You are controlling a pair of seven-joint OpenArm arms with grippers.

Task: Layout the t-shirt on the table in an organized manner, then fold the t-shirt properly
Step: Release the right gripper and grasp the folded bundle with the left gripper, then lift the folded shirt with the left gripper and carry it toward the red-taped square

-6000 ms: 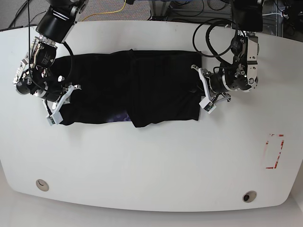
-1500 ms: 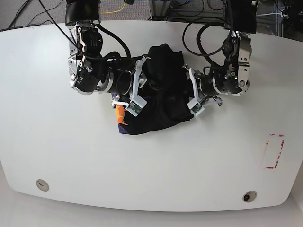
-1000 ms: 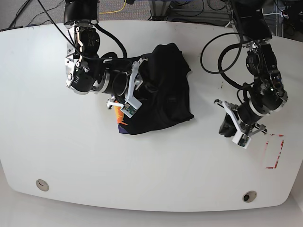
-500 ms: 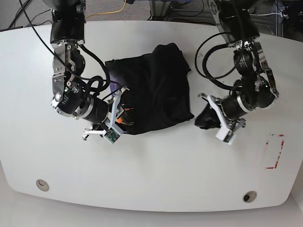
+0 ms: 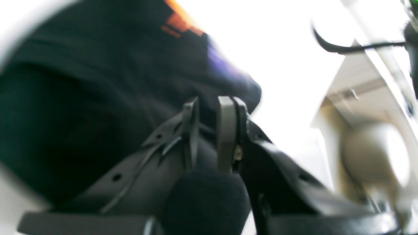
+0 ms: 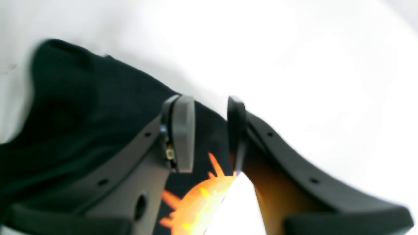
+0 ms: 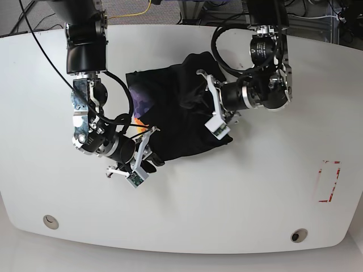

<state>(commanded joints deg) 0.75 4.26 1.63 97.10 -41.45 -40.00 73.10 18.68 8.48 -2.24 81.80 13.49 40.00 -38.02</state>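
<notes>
Gripping t-shirt [image 7: 181,107] — left gripper

The base view is evenly and brightly lit from above, sharp throughout, with only soft, short shadows under the arms on the big white smooth tabletop [image 7: 238,192]. Both wrist views are heavily blurred and smeared. In them the tabletop burns out to featureless white glare, while the large plain black soft cloth t-shirt [image 7: 187,113] sinks into near-detailless darkness; its orange print [image 6: 196,202] glows oversaturated.
</notes>
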